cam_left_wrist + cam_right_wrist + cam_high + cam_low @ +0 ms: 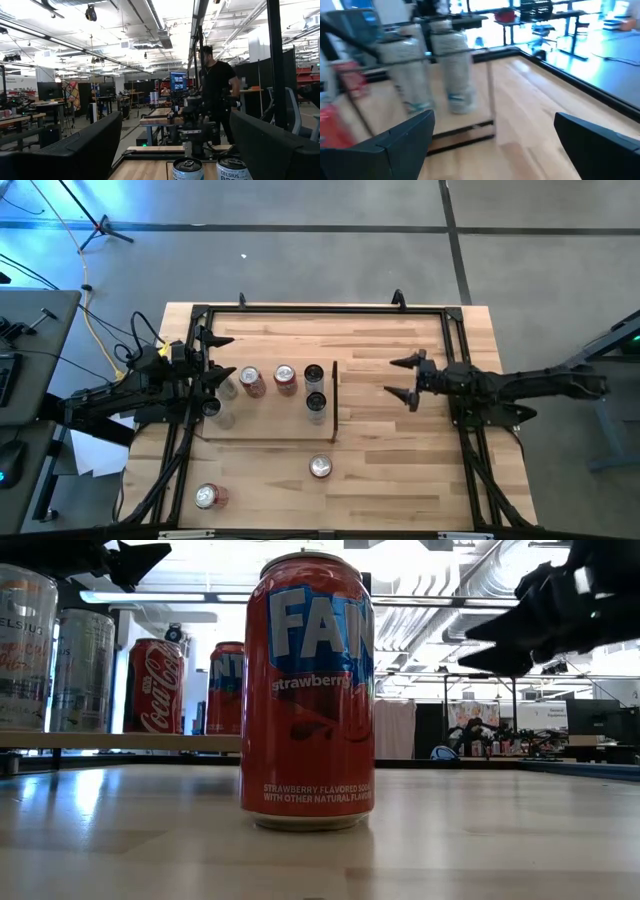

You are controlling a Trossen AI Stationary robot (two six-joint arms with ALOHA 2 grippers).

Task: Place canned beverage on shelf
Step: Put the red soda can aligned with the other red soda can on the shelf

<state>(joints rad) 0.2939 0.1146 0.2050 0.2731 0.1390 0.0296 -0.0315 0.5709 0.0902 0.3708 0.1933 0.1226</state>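
The shelf (270, 425) is a pale-wood panel on the table's left half, with a dark upright strip (335, 400) along its right edge. Several cans stand on it, among them red ones (251, 381) (286, 378) and pale ones (455, 70). A red strawberry soda can (308, 690) stands on the bare table near the front edge (320, 468). Another can (208, 497) sits at the front left. My left gripper (220, 357) hovers open above the shelf's left end. My right gripper (395, 378) stands open right of the strip, pointing at it, with nothing between its fingers (495, 140).
A black metal frame (320, 310) runs along the table's edges. Bare wood lies between the shelf's strip and my right gripper. In the left wrist view two can tops (188, 169) (231, 170) show just below the fingers. A person in black (217, 95) stands beyond the table.
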